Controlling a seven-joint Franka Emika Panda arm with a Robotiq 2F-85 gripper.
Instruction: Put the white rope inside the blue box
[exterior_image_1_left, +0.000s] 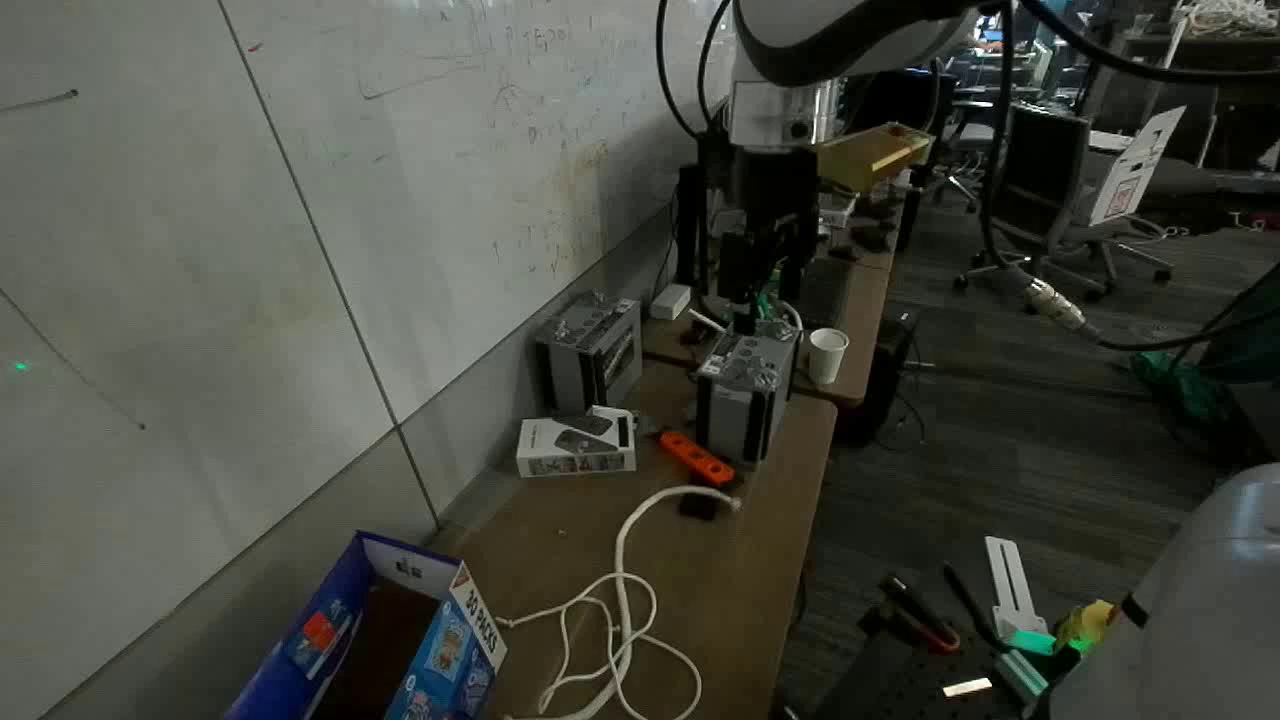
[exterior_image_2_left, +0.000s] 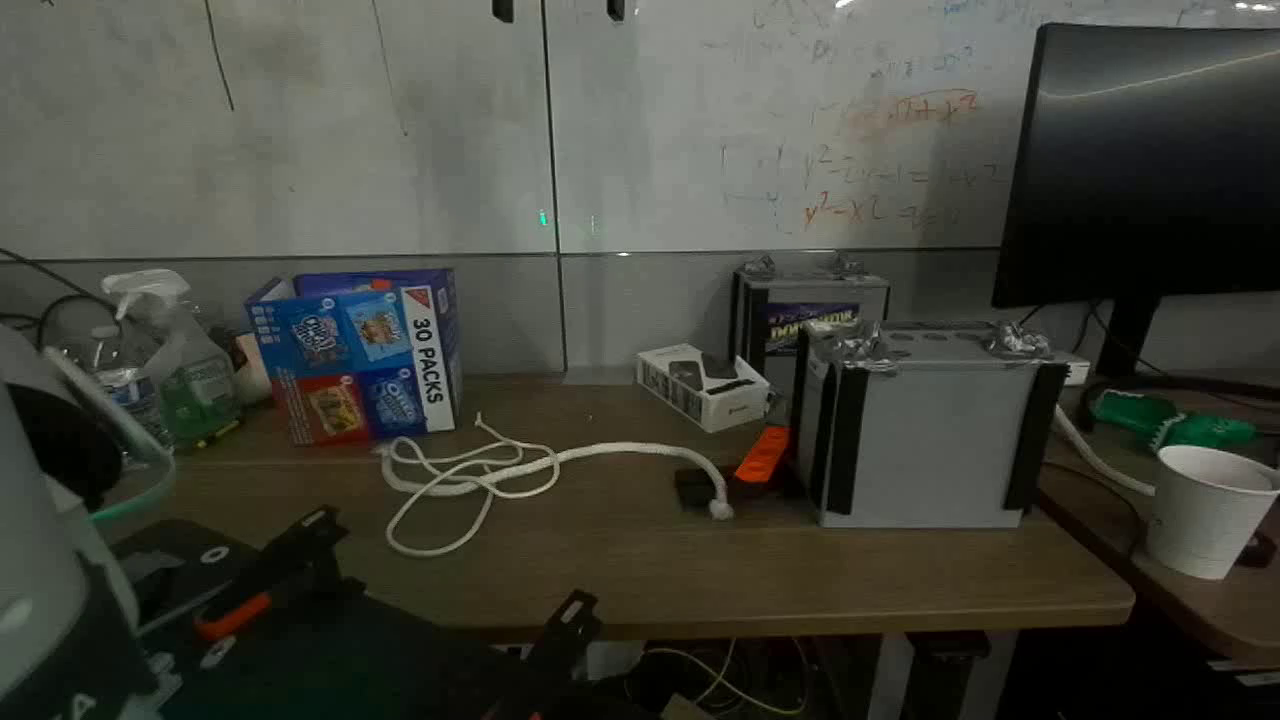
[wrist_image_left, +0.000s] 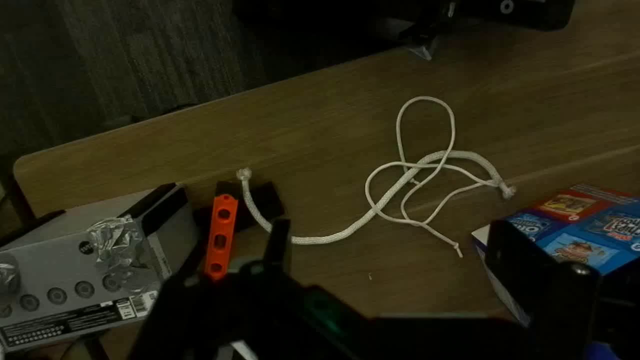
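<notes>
My gripper (wrist_image_left: 389, 232) has its black fingers (wrist_image_left: 277, 245) spread wide apart; in an exterior view it appears at the top of the front grey box (exterior_image_1_left: 735, 420), and whether they touch I cannot tell; close beside this box lie an orange bar with round holes (wrist_image_left: 221, 229) and a black block (wrist_image_left: 272, 200), which crowd one end of the white rope (wrist_image_left: 320, 240); the rope crosses this block, then runs along the wooden table (exterior_image_2_left: 640, 580) and makes loose loops near the blue snack box (exterior_image_2_left: 345, 365), outside of it; toward the whiteboard (exterior_image_2_left: 400, 150) stand the rear grey box (exterior_image_1_left: 615, 365) and, just in front of it, the white carton (exterior_image_2_left: 695, 395); a paper cup (exterior_image_2_left: 1205, 515) stands beyond the front grey box, on the next table (exterior_image_2_left: 1215, 610); an exterior view lets me look down through the open top of the snack box into its brown inside; the wrist view gives me its printed side, partly covered by one finger; the spray bottle (exterior_image_2_left: 195, 380) and the water bottle (exterior_image_2_left: 130, 390), near the snack box, show only in an exterior view, where I recognise also the monitor (exterior_image_2_left: 1150, 170) behind the cup.
</notes>
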